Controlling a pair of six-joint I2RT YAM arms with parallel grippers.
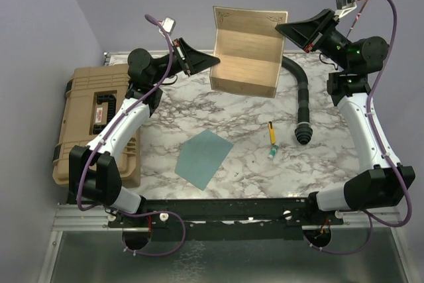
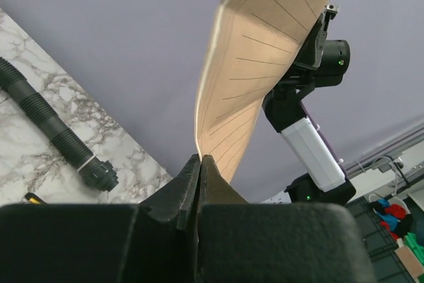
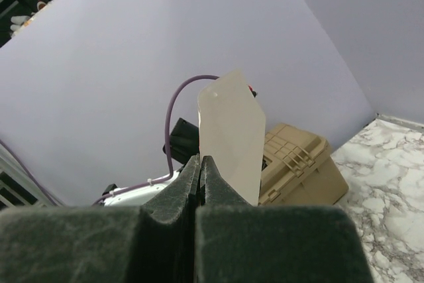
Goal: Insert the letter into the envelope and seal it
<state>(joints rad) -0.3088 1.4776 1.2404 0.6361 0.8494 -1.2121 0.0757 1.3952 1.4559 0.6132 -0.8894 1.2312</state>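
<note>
I have the letter (image 1: 248,51) up in the air over the far side of the surface (image 1: 252,167), stretched between both arms. My left pincer (image 1: 213,63) is clenched on its left edge, and my right pincer (image 1: 283,28) is clenched on its right edge near the top. The sheet bends along its crease. The envelope (image 1: 204,157) lies flat on the marble nearer the bases, well apart from the letter, between a tan case (image 1: 99,117) and a yellow pen (image 1: 271,132).

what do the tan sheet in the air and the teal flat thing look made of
The letter is probably matte tan paper or thin card: it bows and shows fold creases. The envelope is likely matte teal paper: it lies thin and flat, without gloss.
</note>
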